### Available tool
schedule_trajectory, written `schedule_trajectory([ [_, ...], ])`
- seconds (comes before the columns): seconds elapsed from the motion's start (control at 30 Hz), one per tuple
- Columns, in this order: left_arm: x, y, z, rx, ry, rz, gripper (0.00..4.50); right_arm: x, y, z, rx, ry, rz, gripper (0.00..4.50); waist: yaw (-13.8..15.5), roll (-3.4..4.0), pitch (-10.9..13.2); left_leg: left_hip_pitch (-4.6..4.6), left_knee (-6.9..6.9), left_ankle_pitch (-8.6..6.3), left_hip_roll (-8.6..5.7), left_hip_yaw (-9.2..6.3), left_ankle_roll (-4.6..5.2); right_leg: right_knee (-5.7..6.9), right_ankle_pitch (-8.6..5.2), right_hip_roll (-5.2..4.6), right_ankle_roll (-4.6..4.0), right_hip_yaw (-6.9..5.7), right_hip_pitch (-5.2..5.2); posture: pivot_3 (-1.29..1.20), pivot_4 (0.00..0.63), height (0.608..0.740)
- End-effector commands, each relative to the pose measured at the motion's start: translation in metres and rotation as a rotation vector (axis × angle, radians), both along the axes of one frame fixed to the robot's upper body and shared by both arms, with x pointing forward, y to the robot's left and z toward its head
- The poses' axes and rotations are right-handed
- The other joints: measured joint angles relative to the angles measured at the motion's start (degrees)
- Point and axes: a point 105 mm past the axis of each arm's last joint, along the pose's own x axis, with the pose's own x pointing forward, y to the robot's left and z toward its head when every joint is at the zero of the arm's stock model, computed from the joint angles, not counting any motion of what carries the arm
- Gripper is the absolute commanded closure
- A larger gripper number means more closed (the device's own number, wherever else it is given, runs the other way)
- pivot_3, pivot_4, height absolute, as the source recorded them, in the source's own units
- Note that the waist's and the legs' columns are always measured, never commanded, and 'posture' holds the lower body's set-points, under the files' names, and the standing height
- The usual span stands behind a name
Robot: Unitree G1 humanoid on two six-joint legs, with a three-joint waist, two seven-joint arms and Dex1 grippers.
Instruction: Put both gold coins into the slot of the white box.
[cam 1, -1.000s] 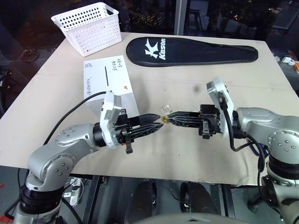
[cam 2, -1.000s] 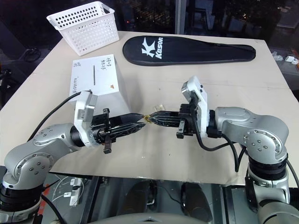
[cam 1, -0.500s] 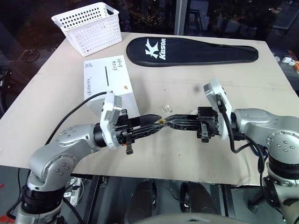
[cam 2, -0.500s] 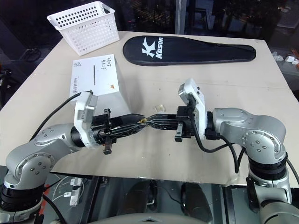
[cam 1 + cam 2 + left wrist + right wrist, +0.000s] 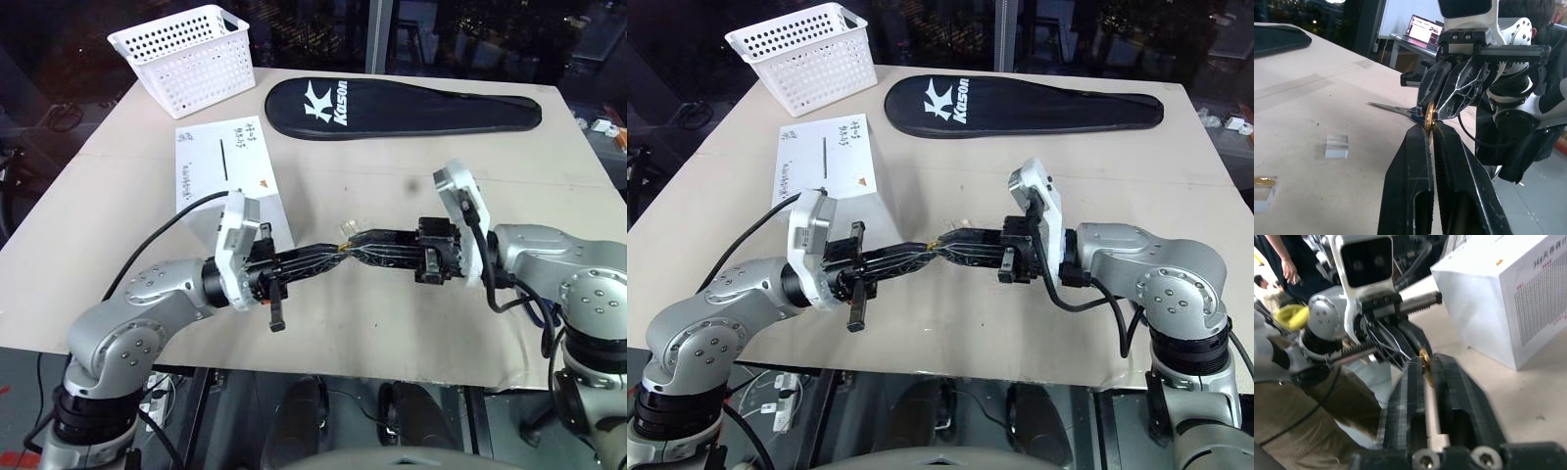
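Note:
Both grippers meet tip to tip above the table's front middle. My left gripper (image 5: 336,254) is shut on a gold coin (image 5: 1428,117), held on edge between its fingertips. My right gripper (image 5: 353,248) faces it with its fingers slightly parted around the same coin (image 5: 1424,366), a gap showing between them. A second gold coin (image 5: 1263,181) lies on a clear plastic case on the table. The white box (image 5: 220,166) stands behind my left arm, its slot (image 5: 223,157) a thin dark line on the written top face.
A white perforated basket (image 5: 186,54) sits at the back left and a black racket cover (image 5: 402,106) lies across the back. A clear cube case (image 5: 1336,146) and scissors (image 5: 1393,107) lie on the table. A person (image 5: 1283,264) stands beyond.
My left gripper's fingers have closed onto the coin that the right gripper held. The right gripper's fingers have parted a little. Both arms stayed in place.

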Motion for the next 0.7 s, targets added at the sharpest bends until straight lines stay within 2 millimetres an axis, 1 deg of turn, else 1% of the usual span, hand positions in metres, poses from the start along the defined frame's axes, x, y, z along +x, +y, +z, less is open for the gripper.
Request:
schedule_trajectory([
  [0.03, 0.003, 0.009, 0.024, -0.043, -0.098, 0.152, 4.50, 0.002, -0.018, 0.015, -0.012, -0.148, -0.028, 2.14, 0.06, -0.01, 0.01, -0.01, 0.00, 0.00, 0.00, 0.00, 0.00, -0.01, 0.00, -0.01, 0.00, 0.02, 0.00, 0.00, 0.150, 0.740],
  [0.1, 0.006, 0.013, 0.030, -0.058, -0.131, 0.238, 4.50, 0.011, -0.028, 0.022, -0.031, -0.230, -0.085, 1.12, 0.14, -0.03, 0.01, -0.01, 0.01, 0.00, -0.02, -0.01, 0.01, -0.03, 0.00, -0.04, 0.01, 0.03, 0.01, 0.00, 0.150, 0.740],
  [0.13, 0.008, 0.015, 0.034, -0.067, -0.147, 0.283, 4.50, 0.016, -0.031, 0.025, -0.034, -0.269, -0.115, 0.91, 0.13, -0.03, 0.01, -0.01, 0.02, 0.00, -0.02, -0.01, 0.01, -0.03, 0.00, -0.04, 0.01, 0.03, 0.02, 0.00, 0.150, 0.740],
  [0.17, 0.011, 0.019, 0.038, -0.077, -0.171, 0.352, 4.50, 0.020, -0.036, 0.028, -0.049, -0.307, -0.132, 0.48, 0.14, -0.03, 0.01, -0.01, 0.03, 0.00, -0.02, -0.01, 0.01, -0.03, 0.00, -0.04, 0.02, 0.04, 0.02, 0.00, 0.150, 0.740],
  [0.2, 0.012, 0.021, 0.043, -0.091, -0.193, 0.410, 4.50, 0.022, -0.041, 0.031, -0.067, -0.348, -0.137, 0.15, 0.15, -0.04, 0.01, 0.01, 0.03, 0.00, -0.02, -0.01, 0.00, -0.02, 0.00, -0.03, 0.02, 0.06, 0.03, 0.00, 0.150, 0.740],
  [0.23, 0.014, 0.024, 0.048, -0.092, -0.226, 0.476, 4.50, 0.023, -0.046, 0.035, -0.078, -0.379, -0.144, 0.07, 0.16, -0.04, 0.02, 0.00, 0.03, 0.00, -0.02, -0.01, 0.00, -0.02, 0.00, -0.02, 0.02, 0.08, 0.03, 0.00, 0.150, 0.740],
  [0.3, 0.022, 0.032, 0.053, -0.066, -0.258, 0.646, 4.50, 0.026, -0.054, 0.043, -0.096, -0.443, -0.156, 0.07, 0.22, -0.06, 0.03, 0.00, 0.03, 0.00, -0.02, -0.01, 0.00, -0.02, 0.00, -0.01, 0.02, 0.14, 0.03, 0.00, 0.150, 0.740],
  [0.33, 0.030, 0.039, 0.055, 0.049, -0.333, 0.816, 4.50, 0.026, -0.061, 0.049, -0.110, -0.486, -0.160, 0.07, 0.25, -0.06, 0.03, 0.00, 0.03, 0.00, -0.02, -0.01, 0.00, -0.02, 0.00, -0.01, 0.02, 0.16, 0.04, 0.00, 0.150, 0.740],
  [0.37, 0.033, 0.045, 0.059, 0.121, -0.395, 0.937, 4.50, 0.026, -0.066, 0.053, -0.122, -0.515, -0.159, 0.07, 0.30, -0.10, 0.06, 0.01, 0.04, 0.00, -0.03, -0.01, 0.00, -0.01, 0.01, 0.00, 0.02, 0.17, 0.04, 0.00, 0.150, 0.740],
  [0.4, 0.036, 0.051, 0.063, 0.154, -0.431, 1.032, 4.50, 0.027, -0.070, 0.056, -0.132, -0.534, -0.159, 0.07, 0.41, -0.11, 0.06, 0.00, 0.06, 0.01, -0.04, -0.03, 0.00, 0.00, 0.01, 0.04, 0.02, 0.17, 0.04, 0.00, 0.150, 0.740],
  [0.53, 0.049, 0.077, 0.066, 0.147, -0.342, 1.319, 4.50, 0.027, -0.090, 0.069, -0.131, -0.617, -0.170, 0.07, 1.08, -0.14, 0.05, 0.03, 0.09, 0.00, -0.04, -0.01, 0.00, -0.01, 0.01, 0.06, 0.04, 0.08, 0.10, 0.00, 0.150, 0.740],
  [0.6, 0.054, 0.086, 0.070, 0.192, -0.320, 1.409, 4.50, 0.028, -0.095, 0.074, -0.119, -0.625, -0.161, 0.07, 1.32, -0.22, 0.10, 0.02, 0.16, 0.00, -0.04, -0.02, 0.00, -0.01, 0.02, 0.06, 0.05, 0.05, 0.12, 0.00, 0.150, 0.740],
  [0.7, 0.061, 0.088, 0.072, 0.263, -0.290, 1.445, 4.50, 0.033, -0.098, 0.080, -0.135, -0.649, -0.161, 0.07, 1.34, -0.27, 0.14, 0.01, 0.17, 0.01, -0.03, -0.05, -0.01, 0.02, 0.02, 0.08, 0.05, 0.03, 0.12, 0.00, 0.150, 0.740],
])
